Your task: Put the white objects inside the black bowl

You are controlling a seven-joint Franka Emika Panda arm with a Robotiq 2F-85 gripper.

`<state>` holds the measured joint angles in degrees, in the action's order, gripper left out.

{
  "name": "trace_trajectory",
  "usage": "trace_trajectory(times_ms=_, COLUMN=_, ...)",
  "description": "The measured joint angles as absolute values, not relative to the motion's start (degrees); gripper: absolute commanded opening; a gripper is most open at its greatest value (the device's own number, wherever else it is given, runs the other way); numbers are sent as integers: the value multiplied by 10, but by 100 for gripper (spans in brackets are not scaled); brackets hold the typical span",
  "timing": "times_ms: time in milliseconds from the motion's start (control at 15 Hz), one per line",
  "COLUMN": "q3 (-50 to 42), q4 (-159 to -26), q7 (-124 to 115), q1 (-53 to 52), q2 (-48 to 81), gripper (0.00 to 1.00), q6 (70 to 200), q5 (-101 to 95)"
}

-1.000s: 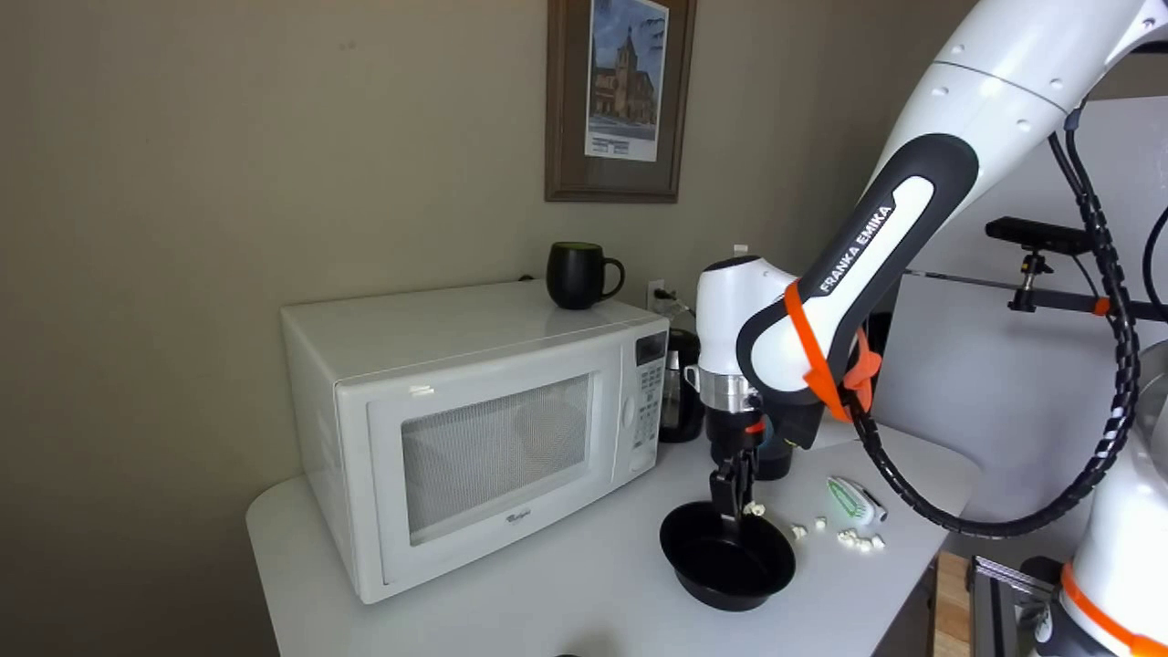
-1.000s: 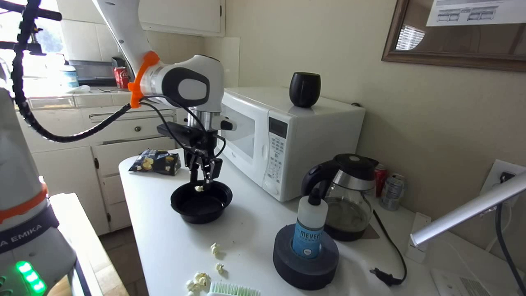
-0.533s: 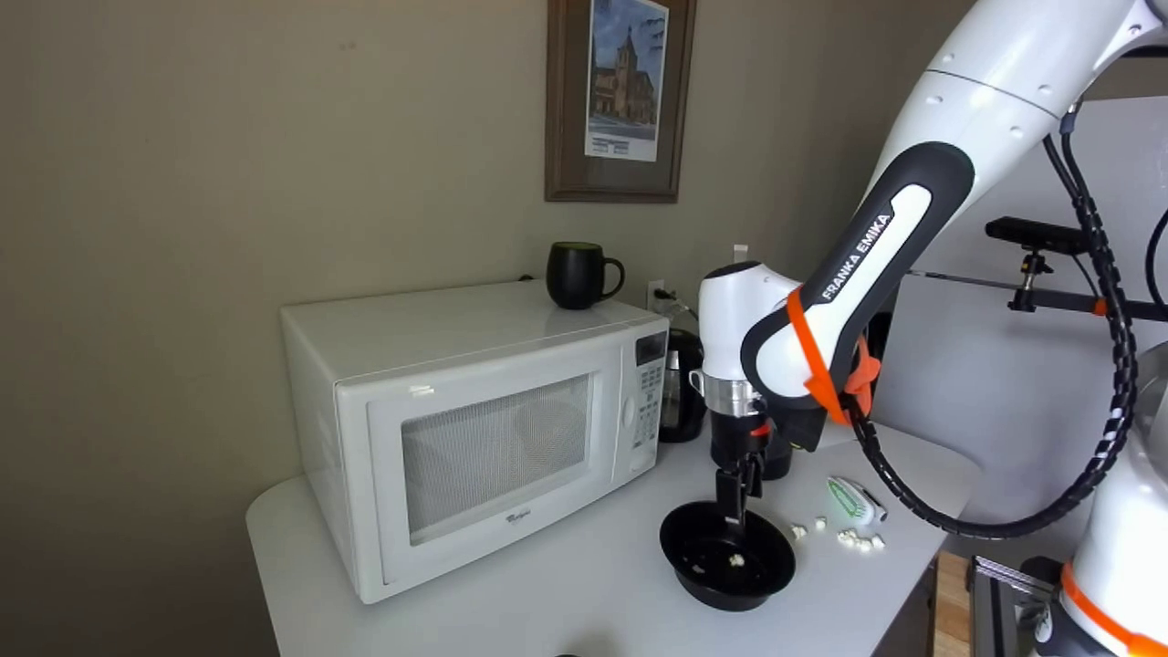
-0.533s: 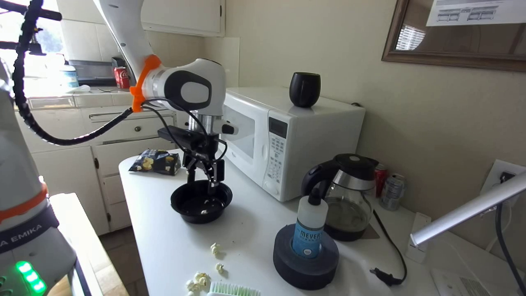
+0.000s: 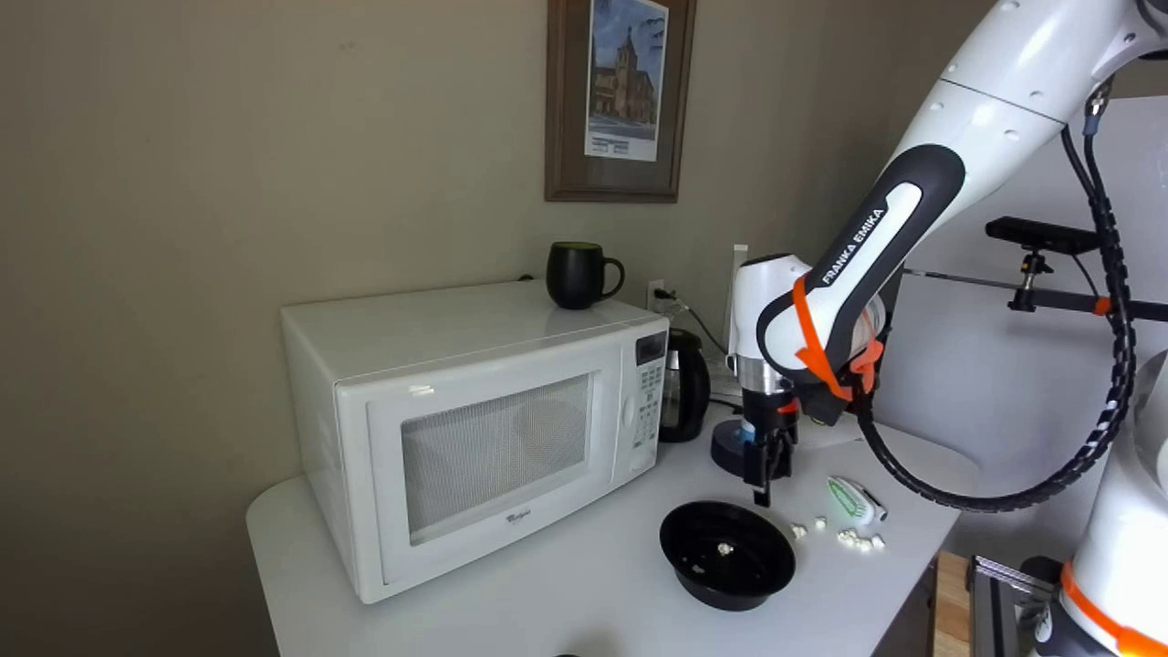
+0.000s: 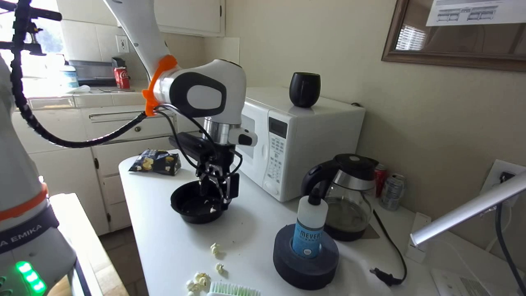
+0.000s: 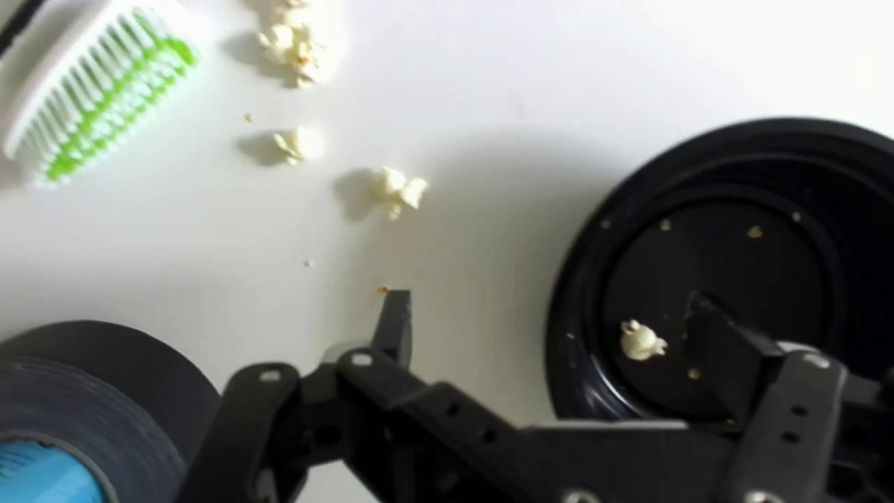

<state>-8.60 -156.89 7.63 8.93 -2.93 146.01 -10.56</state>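
Black bowl [image 5: 727,598]: count 1, upright on the white table [image 6: 176,246]. Inside it, 1 popcorn piece [image 7: 641,340] seen whole on the floor, plus at least 5 tiny crumbs [image 7: 755,232]. In an exterior view, also 1 pale patch [image 5: 698,569] in the bowl; cannot tell whether piece or crumb.

Outside the bowl, on the table: 2 single pieces [image 7: 392,187], apart from each other, the closer one near the rim. Beyond them 1 cluster [image 7: 297,45] of pieces, cut off by the top edge of the wrist view; about 3 by the exterior views, exact count unclear.

Gripper [image 7: 552,314]: 1, jaws spread wide, tabletop and bowl rim showing between. In the wrist view one finger [image 7: 733,349] overlaps the bowl's interior, the other the table; height not readable there.

Farther out: 1 brush [image 7: 112,105], green and white bristles, near the cluster. 1 dark ring [image 6: 306,277], 1 bottle [image 6: 310,230] upright in its middle. 1 kettle [image 6: 348,201] near the 1 microwave [image 5: 493,456]; 2 cans [image 6: 393,193] behind the kettle. 1 black mug [image 5: 575,276] on the microwave. 1 snack bag [image 6: 156,162] at the table's far end.
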Motion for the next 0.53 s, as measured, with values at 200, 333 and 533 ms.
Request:
trace_trajectory(times_ms=200, q3=-133, q4=-1558, q7=159, q1=135, q2=-37, gripper=100, q6=1405, q5=-148)
trace_trajectory(times_ms=333, q3=-155, q4=-1555, q7=218, q1=156, q2=-33, gripper=100, q6=1403, q5=-169)
trace_trajectory(times_ms=533, q3=-163, q4=-1554, q7=265, q1=165, q2=-16, gripper=100, q6=1406, q5=-197)
